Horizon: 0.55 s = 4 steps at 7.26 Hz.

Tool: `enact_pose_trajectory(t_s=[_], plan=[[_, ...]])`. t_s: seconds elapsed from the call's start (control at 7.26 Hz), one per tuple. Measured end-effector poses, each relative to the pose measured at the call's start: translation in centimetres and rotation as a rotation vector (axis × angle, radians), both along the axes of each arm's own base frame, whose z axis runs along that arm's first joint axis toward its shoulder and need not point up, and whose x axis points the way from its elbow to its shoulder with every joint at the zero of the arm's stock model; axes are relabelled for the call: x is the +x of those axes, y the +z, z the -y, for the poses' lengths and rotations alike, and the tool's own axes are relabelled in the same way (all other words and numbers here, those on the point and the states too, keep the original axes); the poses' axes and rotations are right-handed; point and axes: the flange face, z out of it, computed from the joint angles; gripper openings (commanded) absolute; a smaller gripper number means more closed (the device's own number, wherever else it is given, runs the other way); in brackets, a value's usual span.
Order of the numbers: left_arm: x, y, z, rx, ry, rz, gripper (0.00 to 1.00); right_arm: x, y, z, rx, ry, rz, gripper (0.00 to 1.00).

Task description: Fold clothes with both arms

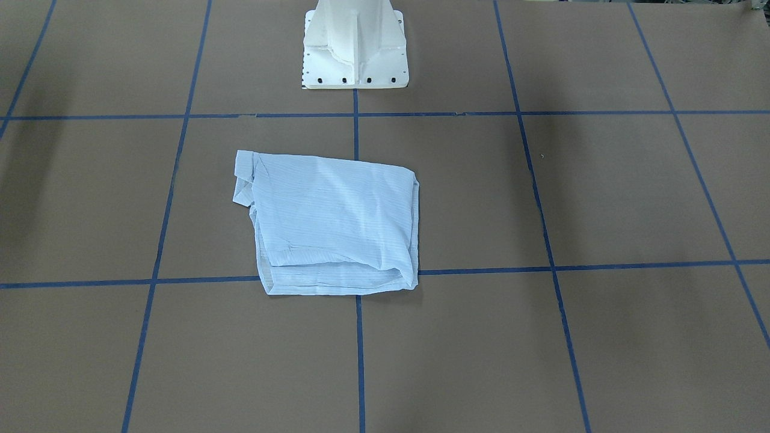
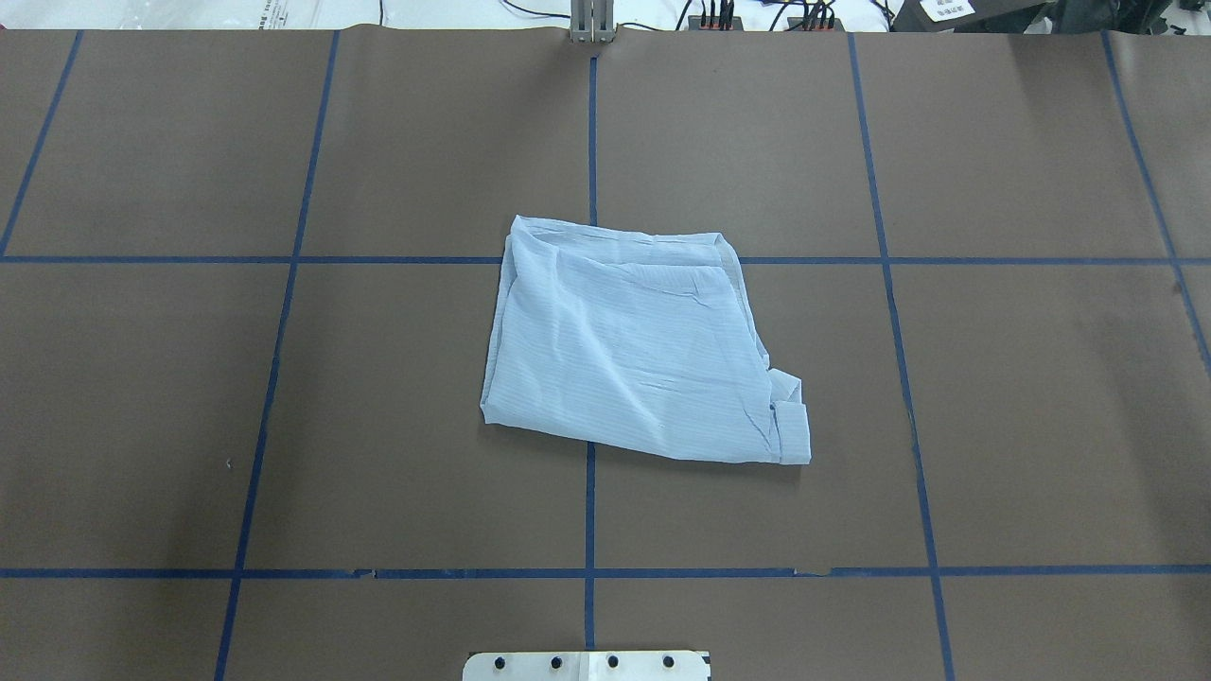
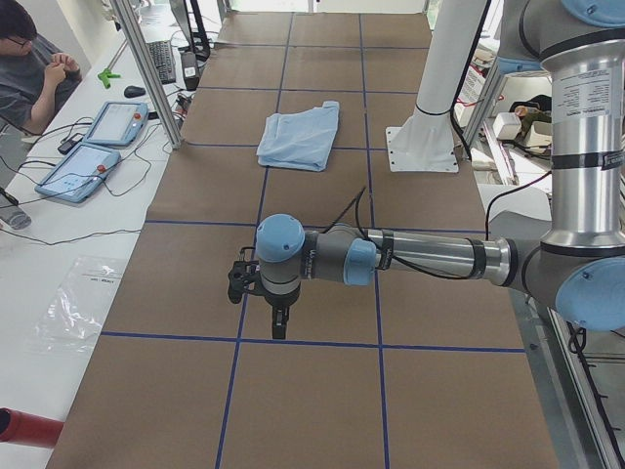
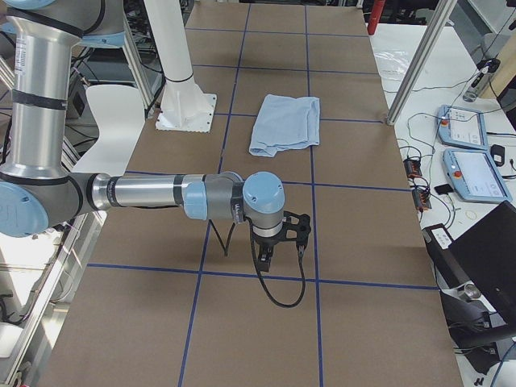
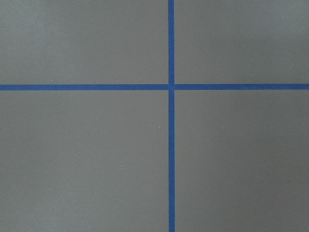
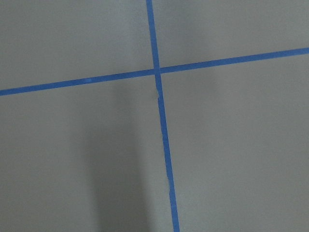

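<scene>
Brown table (image 2: 378, 426) holds the folded shirt (image 2: 634, 350); cannot tell if left tool (image 3: 278, 324) or right tool (image 4: 264, 259) is apart

One shirt (image 1: 337, 222), two arms (image 3: 420, 259) (image 4: 161, 193), one pedestal (image 1: 355, 54), two pendants (image 3: 83, 171), one person (image 3: 29, 68).

Blue-taped brown table (image 2: 1041, 426), white pedestal (image 1: 355, 48)

Four fixed cameras surround and share the folded light-blue striped shirt (image 2: 634, 340); both wrist cameras look down closely at brown blue-taped tabletop (image 5: 87, 154).
</scene>
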Motion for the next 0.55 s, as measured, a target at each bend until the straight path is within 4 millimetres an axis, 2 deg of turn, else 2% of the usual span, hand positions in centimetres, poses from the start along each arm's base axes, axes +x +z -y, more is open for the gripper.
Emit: enact_pose_trajectory(t_s=[0.55], plan=[[0.00,-0.07,-0.01,0.000,-0.001,0.000,1.00,-0.12,-0.09,0.11,-0.007,0.004,0.001,1.00]])
